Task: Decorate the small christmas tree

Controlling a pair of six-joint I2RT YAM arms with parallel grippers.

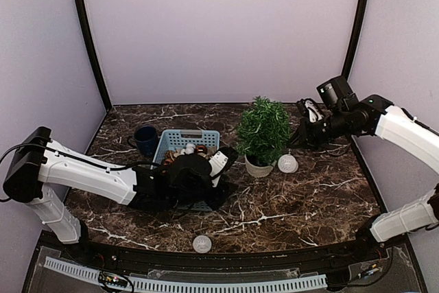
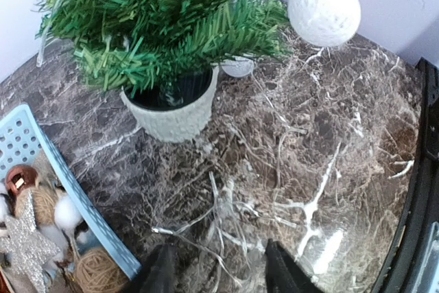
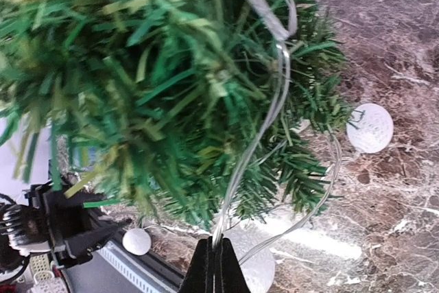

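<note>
The small christmas tree [image 1: 264, 127] stands in its white pot [image 1: 258, 166] mid-table, just right of the blue basket [image 1: 186, 143]. My right gripper [image 3: 216, 265] is shut on a thin clear wire [image 3: 264, 125] that runs up into the branches [image 3: 158, 80]. White balls [image 3: 370, 128] hang along this wire. From above, the right gripper [image 1: 300, 135] sits close to the tree's right side. My left gripper [image 2: 219, 276] is open low over the marble, in front of the pot [image 2: 175, 114]. A loose stretch of wire [image 2: 206, 235] lies on the table between its fingers, ungripped.
The basket [image 2: 41, 190] holds a silver star, twine balls and a copper bauble. A dark blue mug [image 1: 145, 140] stands left of it. One white ball [image 1: 287, 163] lies beside the pot, another [image 1: 202, 243] near the front edge. Walls enclose three sides.
</note>
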